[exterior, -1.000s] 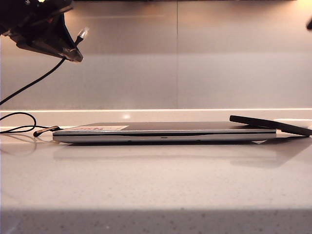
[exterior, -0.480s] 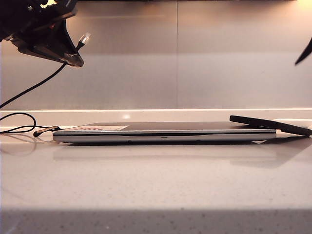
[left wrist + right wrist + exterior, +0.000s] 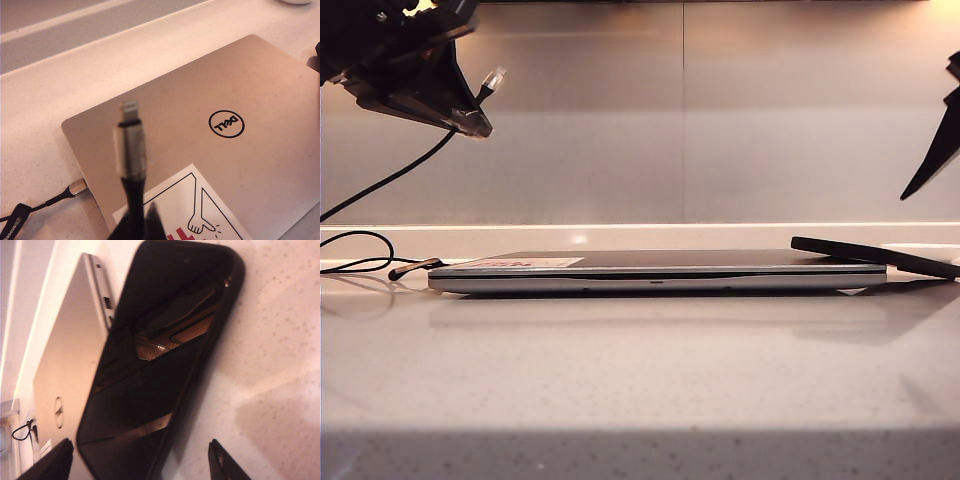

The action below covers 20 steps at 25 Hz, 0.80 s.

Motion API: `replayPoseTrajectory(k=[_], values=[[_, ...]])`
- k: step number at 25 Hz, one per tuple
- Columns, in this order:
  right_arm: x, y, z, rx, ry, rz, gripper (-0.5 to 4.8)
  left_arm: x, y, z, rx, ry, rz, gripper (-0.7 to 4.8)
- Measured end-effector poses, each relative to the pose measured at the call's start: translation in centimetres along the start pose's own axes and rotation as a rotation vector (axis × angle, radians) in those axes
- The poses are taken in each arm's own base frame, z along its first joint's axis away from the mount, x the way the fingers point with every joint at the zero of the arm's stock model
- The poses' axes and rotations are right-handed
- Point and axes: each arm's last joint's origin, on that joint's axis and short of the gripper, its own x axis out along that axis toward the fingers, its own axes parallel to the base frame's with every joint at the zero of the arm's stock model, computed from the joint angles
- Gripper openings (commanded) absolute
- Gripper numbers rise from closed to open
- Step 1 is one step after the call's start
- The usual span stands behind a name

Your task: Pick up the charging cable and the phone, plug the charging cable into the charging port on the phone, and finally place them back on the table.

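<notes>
My left gripper (image 3: 460,112) hangs high at the left, shut on the charging cable (image 3: 492,78). Its silvery plug (image 3: 129,145) sticks out past the fingertips (image 3: 150,222), above the laptop lid, and the black cord (image 3: 390,170) trails down to the left. The phone (image 3: 875,255), a flat black slab, leans with one end on the laptop's right edge and the other end down toward the table (image 3: 640,380). My right gripper (image 3: 141,441) hovers open above the phone (image 3: 160,355), one finger to each side. I cannot make out the charging port.
A closed silver laptop (image 3: 660,270) lies across the middle, with a white and red sticker (image 3: 185,210) on its lid. Another black cable (image 3: 75,187) is plugged into its left side. A wall runs behind the counter. A white dish rim (image 3: 297,1) shows far off.
The right gripper has come down into the exterior view at the right edge, above the phone. The left gripper with the cable has hardly moved.
</notes>
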Motion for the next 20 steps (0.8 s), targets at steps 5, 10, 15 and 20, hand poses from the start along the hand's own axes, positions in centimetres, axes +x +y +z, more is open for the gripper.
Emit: replayPoseTrajectory(k=[5, 10, 15, 20], values=[[1.4, -0.6, 0.4, 0.039, 0.026, -0.033, 3.68, 0.0, 0.0, 0.0, 0.0, 0.0, 0.0, -0.06], [2.3, -0.5, 0.9, 0.039, 0.037, -0.01, 3.68, 0.0, 0.0, 0.0, 0.0, 0.001, 0.0, -0.06], [3.3, -0.6, 1.3, 0.067, 0.05, 0.028, 3.67, 0.0, 0.0, 0.0, 0.0, 0.001, 0.0, -0.06], [4.1, -0.5, 1.9, 0.067, 0.039, 0.047, 3.64, 0.0, 0.0, 0.0, 0.0, 0.001, 0.0, -0.06]])
